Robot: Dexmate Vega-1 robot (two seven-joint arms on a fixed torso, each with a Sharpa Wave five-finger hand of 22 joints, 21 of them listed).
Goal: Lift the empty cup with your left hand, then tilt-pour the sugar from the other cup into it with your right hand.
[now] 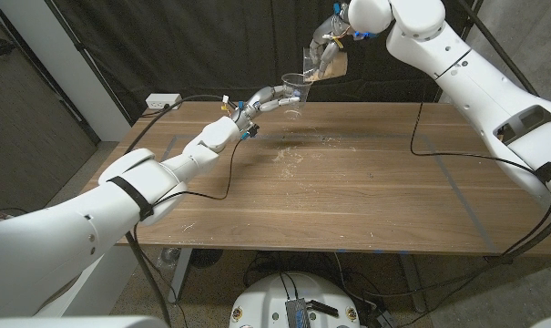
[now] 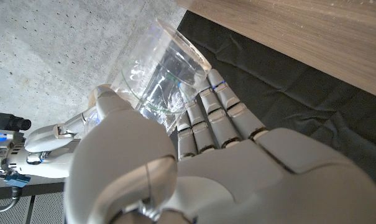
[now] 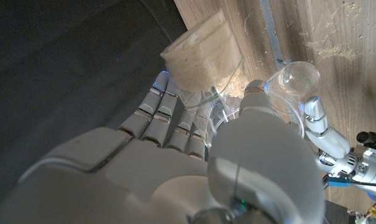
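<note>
Nearest the head camera, the left arm enters from the lower left of the frame and reaches to the upper middle, where the left hand (image 1: 268, 97) grips the empty cup (image 1: 294, 91) clear of the tabletop (image 1: 366, 182), mouth up. Up and to the right of it, near the top of the frame, the right hand (image 1: 330, 46) holds the sugar cup (image 1: 313, 66), tipped so that its mouth slants down and left toward the empty cup. The relation that governs the pour: the tipped mouth stands above and just to the right of the open rim, its long axis slanting toward that rim, with no gap showing between the two. In the right wrist view the sugar (image 3: 200, 59) is still at the closed end as a packed mass, with the clear cup (image 3: 293, 78) beyond it. Judged from this, the pour is about to start or just under way; no stream can be made out. Spilled grains (image 1: 289, 157) lie on the wood at frame centre. The left wrist view shows fingers (image 2: 212, 118) wrapped round the clear wall. Whether any sugar has reached the lower cup is too small to tell.
</note>
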